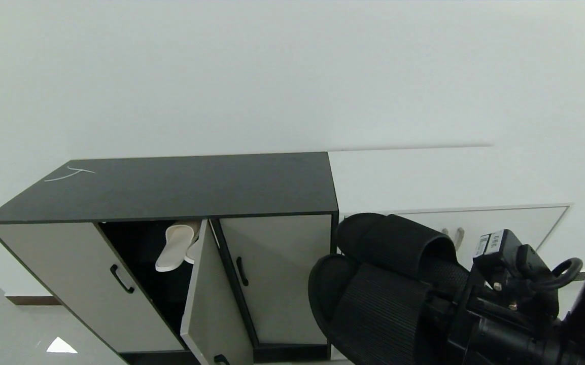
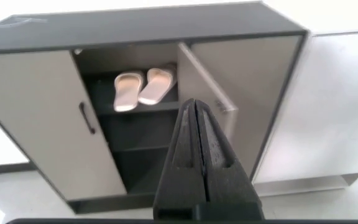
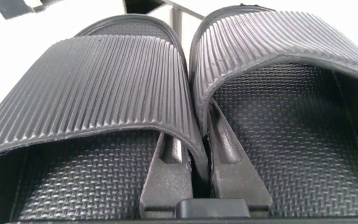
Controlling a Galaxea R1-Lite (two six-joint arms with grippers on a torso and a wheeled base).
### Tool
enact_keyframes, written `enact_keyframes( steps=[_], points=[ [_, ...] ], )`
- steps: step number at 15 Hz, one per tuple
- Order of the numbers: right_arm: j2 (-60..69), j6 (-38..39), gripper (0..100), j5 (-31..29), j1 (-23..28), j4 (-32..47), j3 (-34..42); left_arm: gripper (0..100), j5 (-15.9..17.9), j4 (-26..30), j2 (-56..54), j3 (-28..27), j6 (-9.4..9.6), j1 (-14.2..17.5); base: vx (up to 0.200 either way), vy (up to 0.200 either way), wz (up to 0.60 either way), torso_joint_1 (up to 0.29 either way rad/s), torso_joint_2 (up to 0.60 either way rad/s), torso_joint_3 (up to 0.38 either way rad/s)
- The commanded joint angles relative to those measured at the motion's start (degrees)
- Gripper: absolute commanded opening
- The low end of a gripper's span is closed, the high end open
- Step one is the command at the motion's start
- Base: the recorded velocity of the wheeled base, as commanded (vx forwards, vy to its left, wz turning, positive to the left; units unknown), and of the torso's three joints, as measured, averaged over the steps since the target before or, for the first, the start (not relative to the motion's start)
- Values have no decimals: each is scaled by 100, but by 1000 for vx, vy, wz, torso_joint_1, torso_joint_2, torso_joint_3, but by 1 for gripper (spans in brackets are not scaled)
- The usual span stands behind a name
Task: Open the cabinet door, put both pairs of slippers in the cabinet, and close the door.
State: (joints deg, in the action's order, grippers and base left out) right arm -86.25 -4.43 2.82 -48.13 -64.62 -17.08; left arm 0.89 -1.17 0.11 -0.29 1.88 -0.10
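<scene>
At left the cabinet stands with its door open, and the white slippers lie on its upper shelf. The left gripper, closed and empty, faces the opening. Nearer, at right, the right gripper pinches the black slippers by their inner straps.

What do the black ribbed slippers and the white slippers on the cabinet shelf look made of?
Black ribbed slippers: likely soft rubber or foam, matte, with moulded ridges and textured footbeds. White slippers: probably smooth foam or plastic; hard to tell.
</scene>
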Motion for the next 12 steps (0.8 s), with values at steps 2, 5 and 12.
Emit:
enact_keyframes(
  steps=[2,5,12],
  points=[
    [-24,3,0,8,14,-77,3,0,-1,3,-2,3,-3,1,0,0,0,0,0,0],
    [-32,-6,0,8,32,-94,3,0,-1,3,-2,3,6,1,0,0,0,0,0,0],
    [-32,-6,0,8,40,-86,3,0,-1,3,-2,3,-3,1,-86,0,0,3,2,1]
  ],
)
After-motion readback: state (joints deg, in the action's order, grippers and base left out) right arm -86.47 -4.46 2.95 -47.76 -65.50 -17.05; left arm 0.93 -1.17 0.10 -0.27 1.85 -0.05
